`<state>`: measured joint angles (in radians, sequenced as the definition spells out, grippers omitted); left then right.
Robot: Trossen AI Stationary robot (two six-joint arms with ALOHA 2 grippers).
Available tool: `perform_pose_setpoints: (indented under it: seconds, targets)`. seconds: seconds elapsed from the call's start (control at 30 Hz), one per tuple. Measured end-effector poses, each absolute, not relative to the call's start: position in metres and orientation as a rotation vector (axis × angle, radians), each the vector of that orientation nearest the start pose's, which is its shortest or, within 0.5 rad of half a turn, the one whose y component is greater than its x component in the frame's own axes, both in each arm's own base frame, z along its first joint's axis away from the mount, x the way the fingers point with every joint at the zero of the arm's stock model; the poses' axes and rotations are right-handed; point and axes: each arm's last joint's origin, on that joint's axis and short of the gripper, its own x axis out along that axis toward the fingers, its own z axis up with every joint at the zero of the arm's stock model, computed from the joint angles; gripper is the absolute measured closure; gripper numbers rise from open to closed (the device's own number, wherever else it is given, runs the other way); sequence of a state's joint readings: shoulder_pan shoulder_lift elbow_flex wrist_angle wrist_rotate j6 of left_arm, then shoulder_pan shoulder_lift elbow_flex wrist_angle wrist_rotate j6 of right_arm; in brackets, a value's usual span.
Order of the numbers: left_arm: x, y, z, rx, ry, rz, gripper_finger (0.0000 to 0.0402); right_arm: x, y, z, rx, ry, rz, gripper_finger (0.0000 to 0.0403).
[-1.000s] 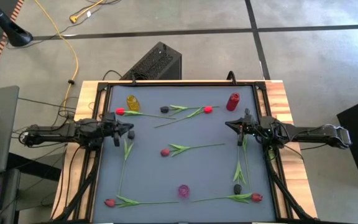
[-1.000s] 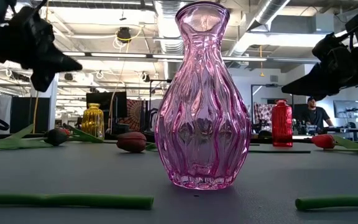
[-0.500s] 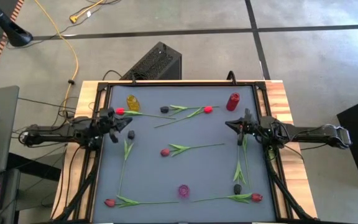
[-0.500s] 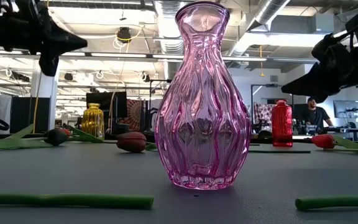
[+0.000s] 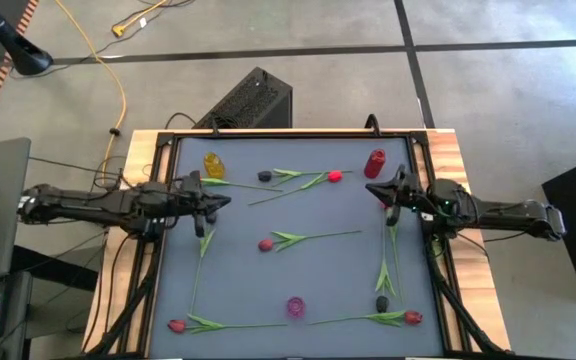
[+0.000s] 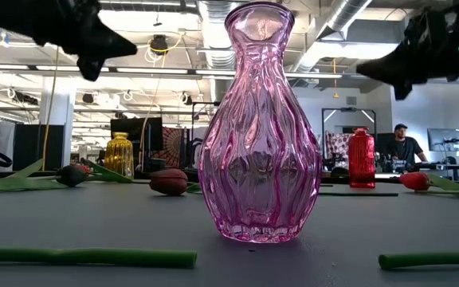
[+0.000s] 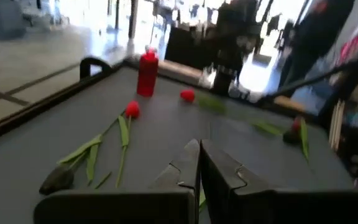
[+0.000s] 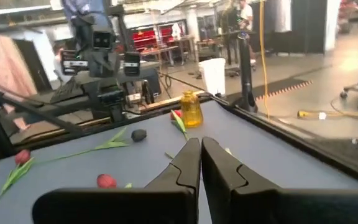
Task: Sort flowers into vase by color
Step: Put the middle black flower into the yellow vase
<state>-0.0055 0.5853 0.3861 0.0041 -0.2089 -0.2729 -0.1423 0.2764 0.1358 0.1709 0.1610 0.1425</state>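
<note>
Tulips lie scattered flat on the grey bench [image 5: 338, 280], none of them in a vase. Along the far side, a red one [image 5: 334, 176] and a near-black one [image 5: 264, 176] lie between the yellow vase [image 5: 212, 163] and the red vase [image 5: 374, 162]. A crimson one [image 5: 266, 244] lies mid-bench with its stem pointing toward the right arm. At the near edge, a red tulip [image 5: 176, 325] lies left of the pink vase [image 5: 295, 306], and another red one [image 5: 412, 317] lies right of it, with a dark head [image 5: 382, 303] just beside.

Left pincer [image 5: 220, 201] hangs above the bench's left side, near the yellow vase; its fingers [image 7: 219, 177] are pressed together with nothing between them. Right pincer [image 5: 381, 189] hangs above the right side, just in front of the red vase; its fingers [image 8: 222, 168] are likewise closed and empty. Both arms show high above the bench surface in the low view, touching no flower.

A person [image 6: 405, 148] stands in the room behind the bench.
</note>
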Motion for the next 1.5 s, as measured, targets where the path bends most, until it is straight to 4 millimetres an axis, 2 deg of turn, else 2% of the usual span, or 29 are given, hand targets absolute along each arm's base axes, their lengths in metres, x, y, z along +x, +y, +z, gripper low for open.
perform_pose_setpoints:
  seconds: [0.13, 0.23, 0.5, 0.63, 0.8, 0.97, 1.23, 1.5]
  targets:
    - [0.162, 0.006, 0.256, -0.234, 0.255, 0.269, 0.0398, 0.116, -0.019, 0.217, 0.097, -0.045, -0.280, 0.0343]
    - [0.172, 0.006, 0.264, -0.255, 0.331, 0.286, 0.0381, 0.121, -0.018, 0.224, 0.074, -0.028, -0.266, 0.0333]
    - [0.186, 0.004, 0.289, -0.467, 0.681, 0.382, 0.0292, 0.140, -0.015, 0.244, -0.004, 0.074, -0.235, 0.0297]
    - [0.192, 0.000, 0.295, -0.641, 0.868, 0.403, 0.0269, 0.153, -0.015, 0.254, -0.040, 0.116, -0.227, 0.0270]
    - [0.196, -0.013, 0.275, -0.816, 1.136, 0.432, 0.0270, 0.169, -0.017, 0.254, -0.045, 0.183, -0.226, 0.0235]
    - [0.193, -0.027, 0.256, -0.797, 1.355, 0.568, 0.0276, 0.183, -0.018, 0.246, -0.047, 0.246, -0.224, 0.0207]
    - [0.205, -0.048, 0.234, -0.723, 1.458, 0.670, 0.0269, 0.202, -0.019, 0.237, -0.048, 0.329, -0.222, 0.0183]
    - [0.217, -0.060, 0.208, -0.636, 1.556, 0.740, 0.0206, 0.213, -0.020, 0.239, -0.050, 0.352, -0.221, 0.0182]
